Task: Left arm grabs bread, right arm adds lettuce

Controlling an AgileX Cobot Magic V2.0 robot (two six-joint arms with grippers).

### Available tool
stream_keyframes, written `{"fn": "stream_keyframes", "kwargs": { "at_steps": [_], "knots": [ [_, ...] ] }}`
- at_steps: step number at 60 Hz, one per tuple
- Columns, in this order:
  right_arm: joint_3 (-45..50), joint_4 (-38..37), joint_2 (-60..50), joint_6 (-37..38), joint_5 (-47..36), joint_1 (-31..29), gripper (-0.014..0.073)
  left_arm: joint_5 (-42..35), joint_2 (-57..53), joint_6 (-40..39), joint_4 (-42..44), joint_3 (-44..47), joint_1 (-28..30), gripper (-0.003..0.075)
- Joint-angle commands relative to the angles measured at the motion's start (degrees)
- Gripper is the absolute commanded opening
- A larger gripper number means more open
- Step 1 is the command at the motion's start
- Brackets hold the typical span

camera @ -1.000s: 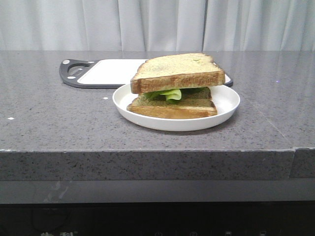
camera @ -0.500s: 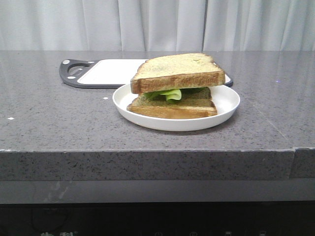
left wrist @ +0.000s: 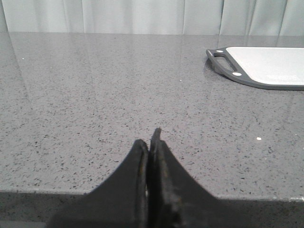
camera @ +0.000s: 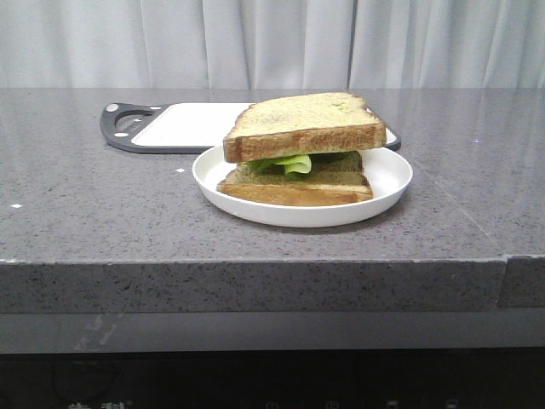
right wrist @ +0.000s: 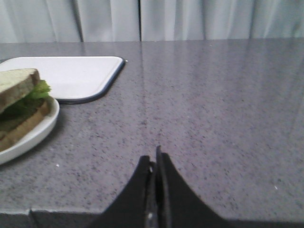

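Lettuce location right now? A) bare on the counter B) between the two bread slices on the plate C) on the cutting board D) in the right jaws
B: the lettuce pokes out between the top bread and the lower slice on the plate.

Even, diffuse light, moderately bright, no hard shadows. Front view is sharp on the white plate (camera: 387,183); soft contact shadow under its rim on the grey speckled countertop (camera: 102,221), faint sheen toward the far right of the stone. Curtain (camera: 272,43) backdrop is pale, slightly washed out. Below the counter edge goes near black. Left wrist view: left gripper (left wrist: 151,142) dark, underexposed, slightly soft. Right wrist view is dimmer, hazier; right gripper (right wrist: 156,159) blurred, cutting board (right wrist: 80,76) mildly overexposed.
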Motion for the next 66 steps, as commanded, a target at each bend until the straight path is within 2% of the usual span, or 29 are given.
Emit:
{"fn": "stream_keyframes", "kwargs": {
  "at_steps": [1,8,66],
  "knots": [
    [1.7,-0.6,-2.2,-0.2,-5.2,-1.5,-0.0058,-5.0,-1.1,-0.6,-0.6,0.2,0.2,-0.0020],
    [4.5,-0.5,-5.7,-0.1,-5.4,-1.5,-0.0058,-5.0,-1.1,-0.6,-0.6,0.2,0.2,-0.0020],
    [4.5,-0.4,-5.5,-0.1,-4.8,-1.5,-0.0058,-5.0,-1.0,-0.6,-0.6,0.2,0.2,-0.0020]
  ]
}}
